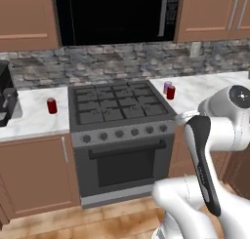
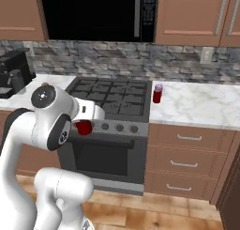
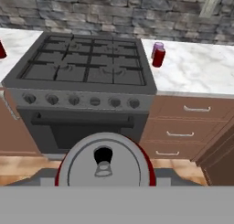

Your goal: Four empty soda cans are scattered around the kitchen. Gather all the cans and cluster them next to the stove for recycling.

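Tool (image 2: 84, 127) shut around a red can (image 3: 104, 166), carried upright, silvery top showing, low before the stove (image 1: 119, 106). Drop spot ahead and up to the right: two cans (image 3: 158, 54) clustered on the worktop (image 3: 201, 72) just beside the stove. Another red can (image 1: 52, 106) left of it.

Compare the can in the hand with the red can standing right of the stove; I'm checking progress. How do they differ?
The held can is gripped in the hand, up in front of the stove; the red can stands free on the counter. The held can has no neighbour; the red can stands beside the purple-pink can. Both are red with silvery tops.
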